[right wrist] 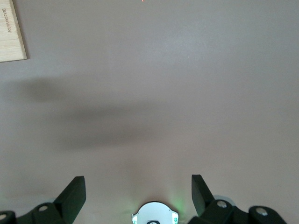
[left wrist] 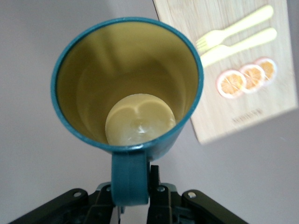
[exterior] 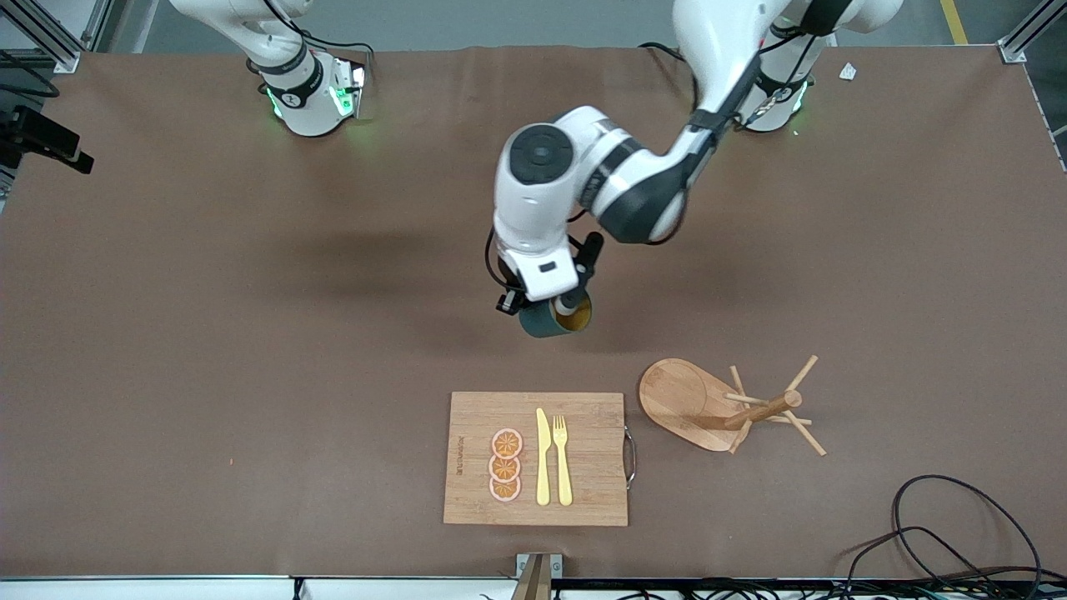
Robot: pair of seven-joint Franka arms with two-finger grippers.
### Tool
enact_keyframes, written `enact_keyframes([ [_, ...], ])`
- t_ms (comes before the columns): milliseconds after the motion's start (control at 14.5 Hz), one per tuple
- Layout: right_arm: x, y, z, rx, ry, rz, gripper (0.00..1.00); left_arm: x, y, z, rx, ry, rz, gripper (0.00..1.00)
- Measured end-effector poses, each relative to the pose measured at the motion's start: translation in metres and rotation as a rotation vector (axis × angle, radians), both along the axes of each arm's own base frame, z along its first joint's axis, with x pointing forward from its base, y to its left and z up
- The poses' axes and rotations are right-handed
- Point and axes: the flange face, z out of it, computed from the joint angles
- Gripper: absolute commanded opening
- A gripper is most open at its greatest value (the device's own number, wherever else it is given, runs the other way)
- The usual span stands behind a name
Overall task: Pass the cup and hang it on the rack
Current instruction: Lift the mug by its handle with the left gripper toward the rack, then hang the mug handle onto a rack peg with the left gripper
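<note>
The dark teal cup (exterior: 546, 321) with a yellowish inside (left wrist: 126, 84) is held by its loop handle (left wrist: 131, 179). My left gripper (exterior: 567, 304) (left wrist: 135, 186) is shut on that handle, over the bare table in the middle. The cup is tilted, its mouth facing the left wrist view. The wooden rack (exterior: 683, 400) stands nearer the front camera than the cup, toward the left arm's end, its post (exterior: 763, 410) and pegs bare. My right gripper (right wrist: 138, 191) is open and holds nothing, high over bare table near its own base; the front view shows it at its left edge.
A wooden cutting board (exterior: 592, 483) (left wrist: 219, 119) lies beside the rack, nearer the front camera than the cup. On it are a yellow knife (exterior: 543, 458), a fork (exterior: 563, 458) and three orange slices (exterior: 505, 465). Black cables (exterior: 959, 533) lie at the near corner.
</note>
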Motion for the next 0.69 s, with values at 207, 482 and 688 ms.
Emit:
enact_keyframes([
  [207,0.000,0.000,0.000,-0.001,0.000,0.000,1.00,0.037,0.052,0.049,-0.221,0.037,0.018,0.00],
  [482,0.000,-0.001,0.000,-0.002,0.001,0.000,1.00,0.087,0.145,0.078,-0.505,0.044,-0.004,0.00],
  [688,0.000,-0.001,-0.001,-0.002,0.001,0.000,1.00,0.113,0.200,0.063,-0.707,0.048,-0.005,0.00],
])
